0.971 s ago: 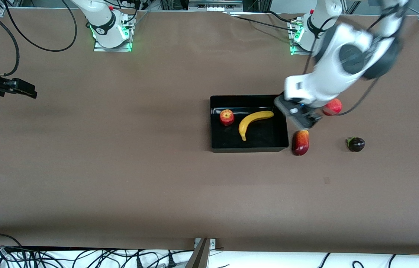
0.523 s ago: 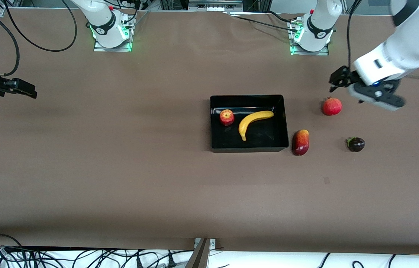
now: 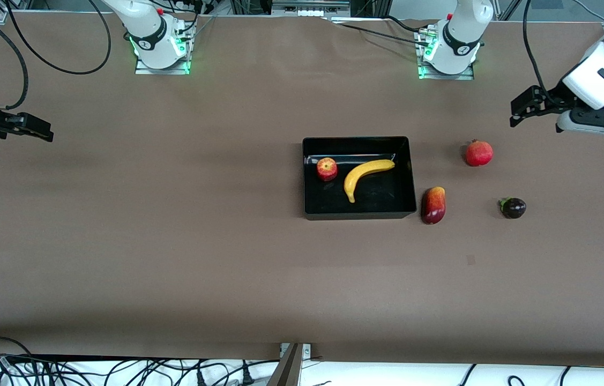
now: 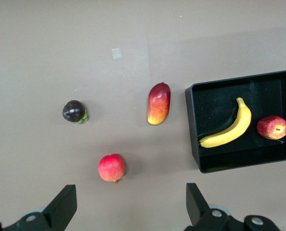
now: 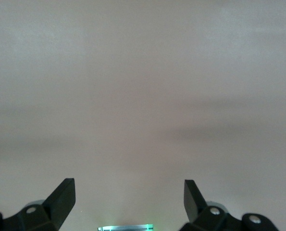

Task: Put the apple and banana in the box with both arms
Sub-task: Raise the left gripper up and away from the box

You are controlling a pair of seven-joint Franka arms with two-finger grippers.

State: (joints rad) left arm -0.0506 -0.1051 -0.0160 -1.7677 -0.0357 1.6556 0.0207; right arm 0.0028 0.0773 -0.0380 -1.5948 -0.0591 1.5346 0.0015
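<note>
I see apple and banana in box | left end effector spread wide, empty, over bench at its own end | right end effector spread wide, empty, waiting at its end.

One box; in it one apple, one banana. Beside box: one mango, one pomegranate, one mangosteen. Two arms.
</note>
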